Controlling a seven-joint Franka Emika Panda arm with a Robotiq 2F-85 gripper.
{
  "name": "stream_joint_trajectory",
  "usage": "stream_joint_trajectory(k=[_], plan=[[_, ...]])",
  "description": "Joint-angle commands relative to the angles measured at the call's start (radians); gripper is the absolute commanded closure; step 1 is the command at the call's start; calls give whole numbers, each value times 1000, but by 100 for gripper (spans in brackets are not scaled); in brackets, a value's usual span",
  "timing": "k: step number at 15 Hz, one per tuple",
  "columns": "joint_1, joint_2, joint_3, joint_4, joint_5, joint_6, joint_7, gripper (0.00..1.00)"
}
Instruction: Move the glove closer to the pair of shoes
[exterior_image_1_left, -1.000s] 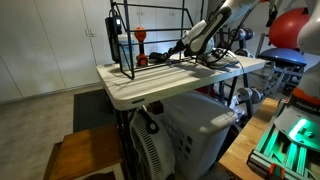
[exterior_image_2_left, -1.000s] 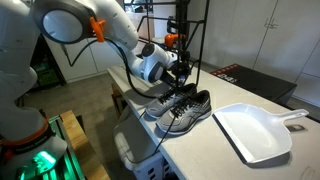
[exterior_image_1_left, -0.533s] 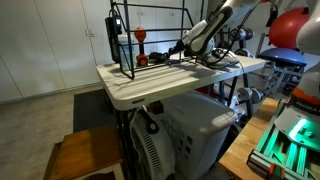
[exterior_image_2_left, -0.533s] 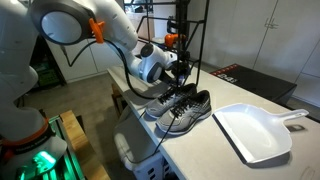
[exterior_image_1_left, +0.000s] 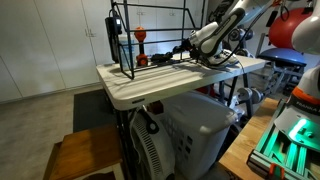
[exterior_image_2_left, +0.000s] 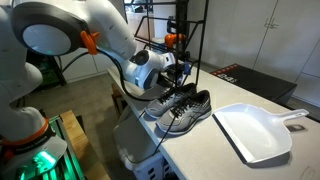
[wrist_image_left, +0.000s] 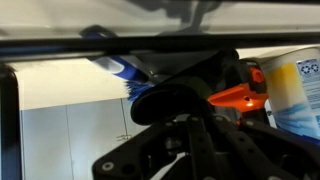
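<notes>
Glove (exterior_image_2_left: 226, 72), dark with a red mark, is held in the gripper. Gripper (exterior_image_2_left: 184, 68) hovers at the wire rack, beyond the shoes. Its jaws are nearly together.

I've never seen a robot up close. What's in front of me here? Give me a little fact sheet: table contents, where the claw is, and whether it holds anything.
surface: white table
footwear: pair of grey sneakers, side by side near the table's edge
beside them: white dustpan, not touching the sneakers
far end: black wire rack
gripper: above the table, at the rack
gripper jaws: nearly shut
glove: cannot be picked out with certainty in these pictures, so whether the gripper holds it cannot be told
</notes>
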Motion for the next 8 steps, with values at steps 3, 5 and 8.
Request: stream_joint_trajectory(k=[3, 5, 8], plan=[[-79, 88, 44, 6, -101, 77, 3, 99], [-90, 96, 55, -5, -124, 100, 8, 99], [-96, 91, 46, -41, -138, 193, -6, 99]])
